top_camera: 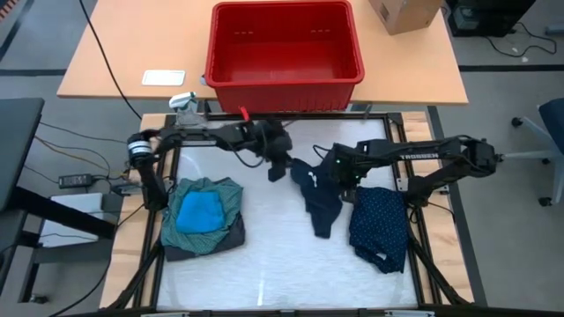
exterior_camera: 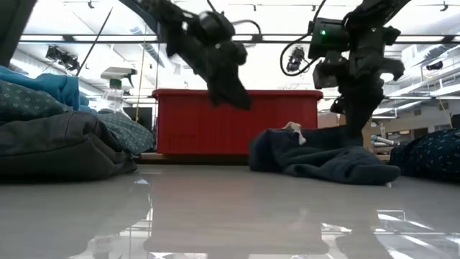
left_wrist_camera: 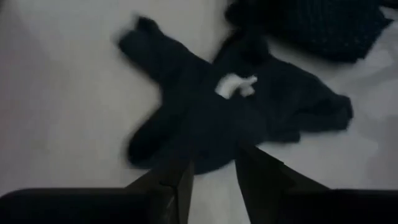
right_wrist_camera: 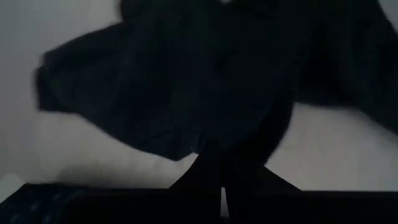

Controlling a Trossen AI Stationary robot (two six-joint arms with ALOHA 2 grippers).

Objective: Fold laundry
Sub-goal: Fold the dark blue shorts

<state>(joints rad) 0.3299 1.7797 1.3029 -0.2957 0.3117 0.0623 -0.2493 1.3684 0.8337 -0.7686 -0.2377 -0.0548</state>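
A dark navy garment (top_camera: 315, 198) with a small white tag (left_wrist_camera: 235, 85) lies crumpled on the white mat at mid-table. My right gripper (top_camera: 342, 180) is shut on its right part. My left gripper (top_camera: 278, 169) hovers open above the mat just left of the garment, with nothing between its fingers (left_wrist_camera: 180, 180). A navy dotted piece (top_camera: 379, 224) lies flat to the right. On the left a bright blue piece (top_camera: 198, 211) rests on a teal-green shirt (top_camera: 225, 198), which lies on a dark grey piece (top_camera: 207, 245). My right gripper pinches a bunched part of the dark navy garment (right_wrist_camera: 214, 152) between its two shut fingers, which come from above and point steeply down. That part is drawn up toward the fingers (exterior_camera: 352, 137); the rest of the garment (exterior_camera: 323, 162) lies slack on the mat.
A red plastic bin (top_camera: 220, 53) stands beyond the mat's far edge. A clear spray bottle (top_camera: 185, 103) stands at the far left corner, near the left arm's base. A cardboard box (top_camera: 401, 13) sits far right. Bare mat (top_camera: 282, 264) lies along the near edge.
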